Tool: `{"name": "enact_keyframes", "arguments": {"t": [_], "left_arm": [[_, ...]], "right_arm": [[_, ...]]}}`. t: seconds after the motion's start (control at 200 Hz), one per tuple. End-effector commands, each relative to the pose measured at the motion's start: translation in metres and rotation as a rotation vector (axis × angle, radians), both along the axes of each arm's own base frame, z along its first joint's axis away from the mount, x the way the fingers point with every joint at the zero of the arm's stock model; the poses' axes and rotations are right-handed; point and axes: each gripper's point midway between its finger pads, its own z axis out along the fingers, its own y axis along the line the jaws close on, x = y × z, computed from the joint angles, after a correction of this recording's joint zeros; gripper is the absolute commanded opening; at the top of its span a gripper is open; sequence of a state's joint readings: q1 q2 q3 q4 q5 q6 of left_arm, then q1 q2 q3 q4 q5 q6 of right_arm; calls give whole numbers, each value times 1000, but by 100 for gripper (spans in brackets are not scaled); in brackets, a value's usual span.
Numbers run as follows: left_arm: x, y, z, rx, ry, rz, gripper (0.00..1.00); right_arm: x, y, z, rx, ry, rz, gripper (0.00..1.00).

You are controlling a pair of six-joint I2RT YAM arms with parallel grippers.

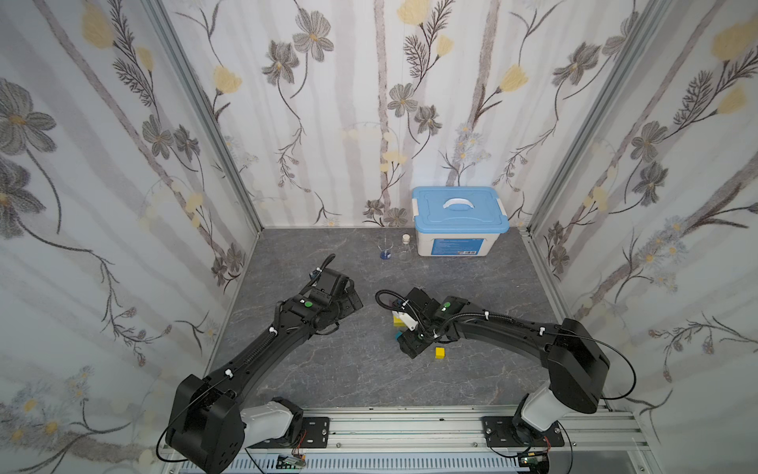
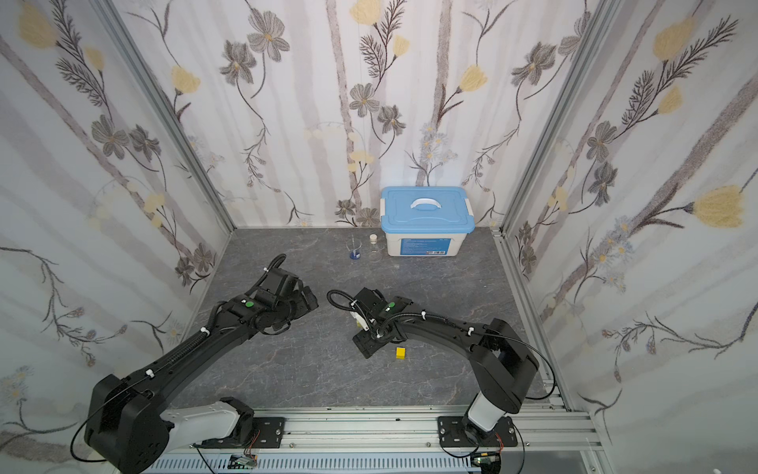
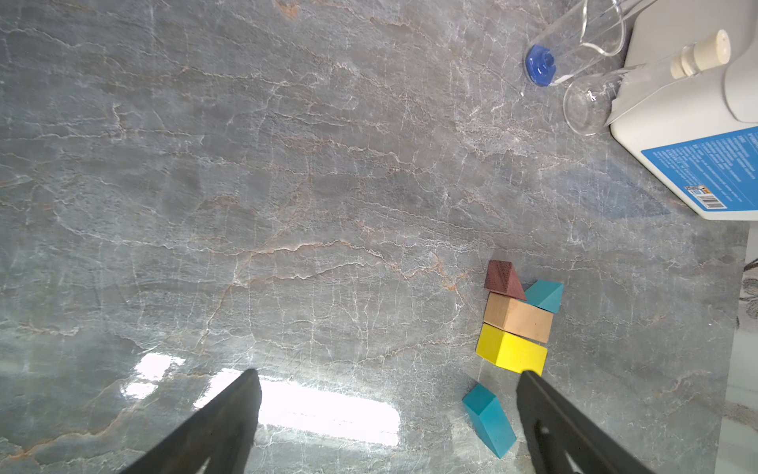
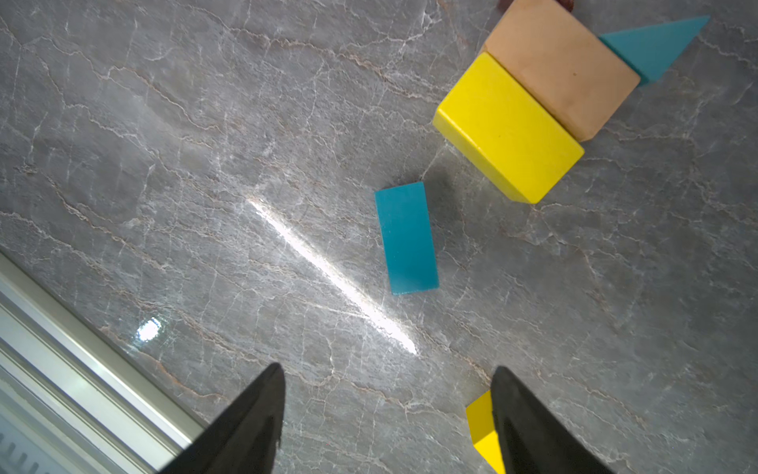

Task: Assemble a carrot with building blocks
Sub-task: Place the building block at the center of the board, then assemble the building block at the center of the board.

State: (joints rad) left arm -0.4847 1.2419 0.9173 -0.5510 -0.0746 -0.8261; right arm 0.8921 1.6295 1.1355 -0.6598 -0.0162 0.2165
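The right gripper (image 4: 385,367) is hanging low over the grey marble table (image 4: 164,184), its jaws standing apart with nothing between them. The small yellow cube (image 4: 480,422) is lying on the table just beside one of its fingers, and in the right wrist view that finger is hiding part of it. Ahead of the open jaws the teal bar (image 4: 406,238) is lying flat by itself. It is sitting skewed, near the yellow bar (image 4: 508,127) but not touching it.

The yellow bar is lying flush against the tan bar (image 4: 562,65). The teal triangle (image 4: 652,45) and the maroon triangle (image 3: 502,279) are touching the tan bar's opposite side. So the carrot (image 3: 510,349) is lying partly built, with the teal bar and the cube not yet joined to it.

The left gripper (image 3: 387,372) is hovering to the robot's left of the blocks, its jaws spread wide and holding nothing. In the left wrist view the teal bar is showing just beside one of its fingers.
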Motion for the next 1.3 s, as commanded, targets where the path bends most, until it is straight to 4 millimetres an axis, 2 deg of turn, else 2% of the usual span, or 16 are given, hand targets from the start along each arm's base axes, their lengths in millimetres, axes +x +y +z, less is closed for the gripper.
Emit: {"name": "enact_keyframes", "arguments": {"t": [0.0, 0.095, 0.14, 0.275, 0.295, 0.345, 0.505, 0.779, 1.044, 1.054, 1.079, 1.204, 1.294], "left_arm": [[4, -3, 1, -7, -13, -7, 100], [3, -4, -2, -8, -7, -18, 100], [3, -4, -3, -8, -6, -21, 100], [2, -4, -5, -5, 1, -27, 100], [2, -5, -12, 4, 25, -28, 100], [1, -6, -14, 5, 37, -30, 100], [-1, -4, -16, -5, 33, -15, 100], [0, -4, -15, -2, 33, -13, 100], [2, -6, -15, -1, 35, -21, 100], [2, -6, -15, -2, 33, -20, 100], [2, -6, -15, -2, 35, -22, 100], [3, -7, -14, -8, 31, -22, 100], [3, -5, -13, -1, 25, -14, 100]], "right_arm": [[-1, 7, -3, 31, 6, -13, 62], [-2, 13, -10, 34, 18, -10, 40], [-1, 16, -14, 37, 19, -9, 36], [4, 22, -25, 39, 17, -18, 35], [4, 23, -27, 39, 19, -18, 35], [6, 25, -30, 41, 17, -20, 35], [11, 30, -38, 42, 15, -27, 35], [1, 30, -43, 49, 66, -26, 33], [3, 22, -13, 64, 7, -27, 36], [-4, 27, -12, 66, 6, -3, 36], [-6, 30, -10, 69, 2, 9, 36], [-5, 38, -5, 83, 5, 31, 38], [-6, 48, -9, 90, 29, 54, 38]]}}
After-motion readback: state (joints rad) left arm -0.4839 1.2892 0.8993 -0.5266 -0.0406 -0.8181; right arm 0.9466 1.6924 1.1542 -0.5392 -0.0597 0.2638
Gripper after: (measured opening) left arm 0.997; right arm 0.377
